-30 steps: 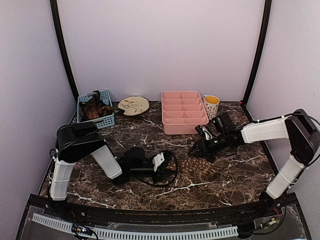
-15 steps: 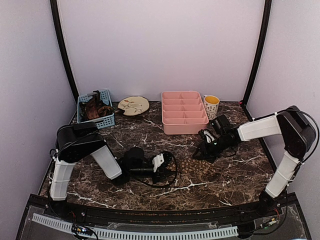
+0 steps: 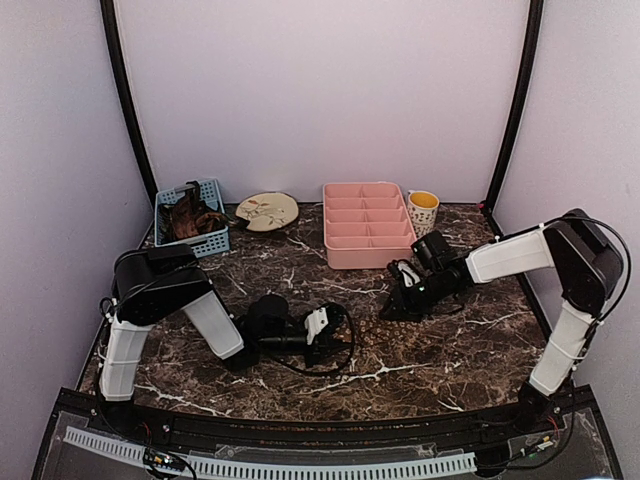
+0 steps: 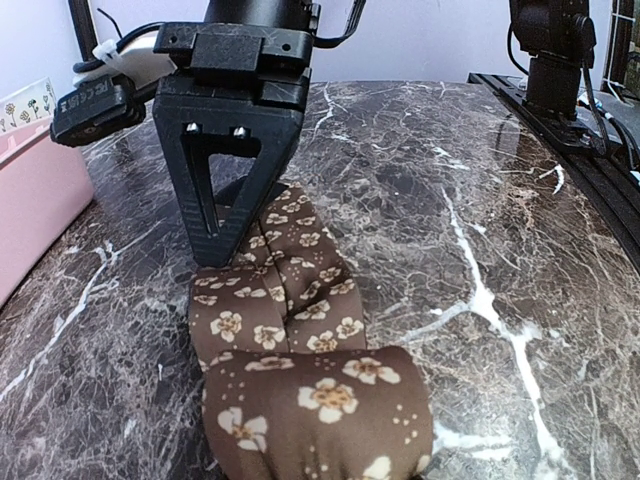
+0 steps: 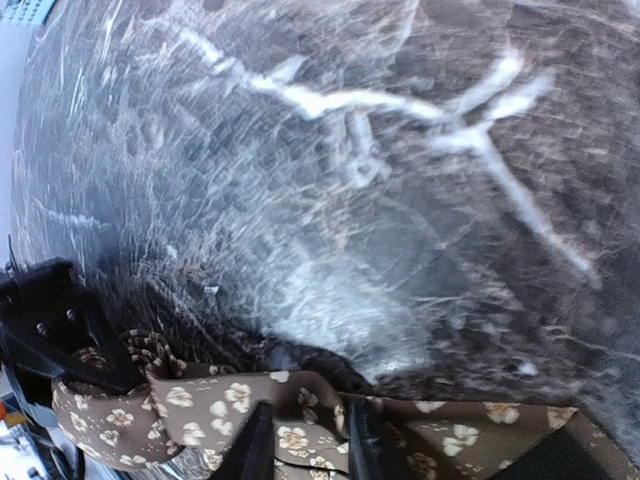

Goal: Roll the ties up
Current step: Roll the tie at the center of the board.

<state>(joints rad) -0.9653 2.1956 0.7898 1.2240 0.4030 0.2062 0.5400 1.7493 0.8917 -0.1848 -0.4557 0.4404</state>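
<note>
left wrist view: the tie (image 4: pixel 290 290) runs away over the marble table (image 4: pixel 480 200). its near end is wound into a fat roll at the bottom edge. its far end runs on past the tip of the right gripper (image 4: pixel 218 250). the roll lies well right of the pink tray (image 4: pixel 30 200).
only here: the flower print shows up close, and a patterned cup (image 4: pixel 25 98) peeps from behind the tray. the left gripper (image 3: pixel 328 332) shows none of its own fingers in this view.
right wrist view: the tie crosses the bottom edge, bunched between this gripper's two fingers (image 5: pixel 252 450). the tray is out of frame.
only here: the left gripper's black jaws show at the far left, closed around the rolled end.
left jaws: clamped on the tie's roll.
right jaws: narrow, one finger either side of the fabric. i cannot tell whether they pinch it.
top view: both grippers meet nose to nose in front of the tray. the tie is hard to pick out against the marble between them.
only here: a plate (image 3: pixel 267 211) sits left of the tray. a blue basket (image 3: pixel 212 240) of dark fabric sits further left. a black cable (image 3: pixel 345 345) loops by the left gripper.
counts: two arms, one tie laid out, and one each of tray, cup, plate and basket.
</note>
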